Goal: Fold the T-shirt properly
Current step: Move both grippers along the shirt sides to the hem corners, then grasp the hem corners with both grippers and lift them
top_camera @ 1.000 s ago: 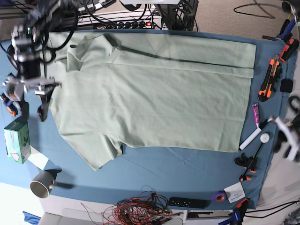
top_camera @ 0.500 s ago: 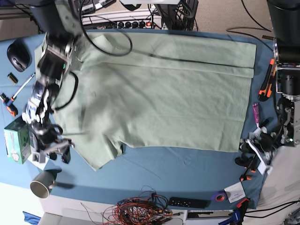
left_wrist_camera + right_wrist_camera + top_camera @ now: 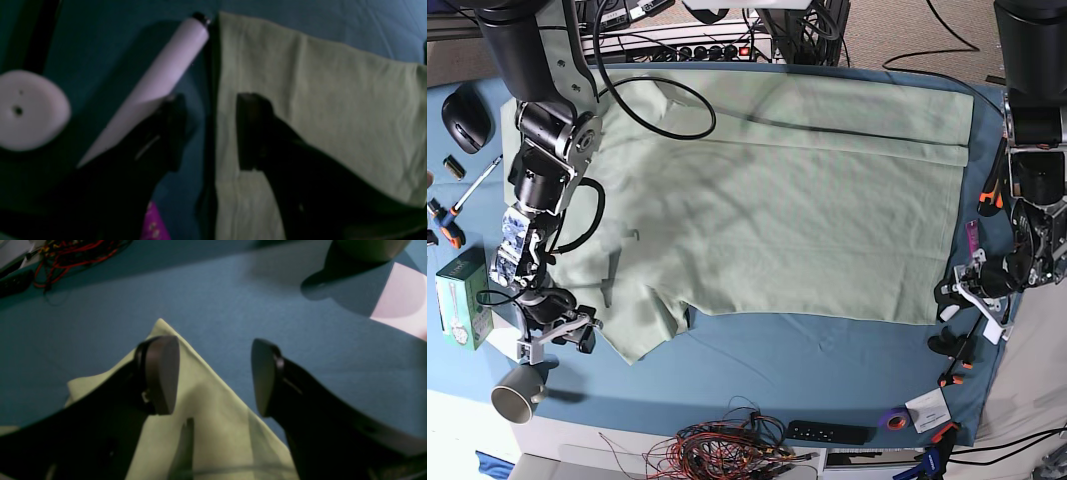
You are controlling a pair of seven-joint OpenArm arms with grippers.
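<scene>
Teal tablecloth (image 3: 827,360) carries the T-shirt (image 3: 777,200), one long edge already folded over. Both claws stand spread and empty: left gripper (image 3: 208,131) over its hem, right gripper (image 3: 215,373) over its sleeve. Most folding remains.

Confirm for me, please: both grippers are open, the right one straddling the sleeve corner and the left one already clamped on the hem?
Not quite. The left wrist view shows the left gripper open, straddling the T-shirt hem edge, not clamped. The right gripper is open over the sleeve corner, as you said.
</scene>
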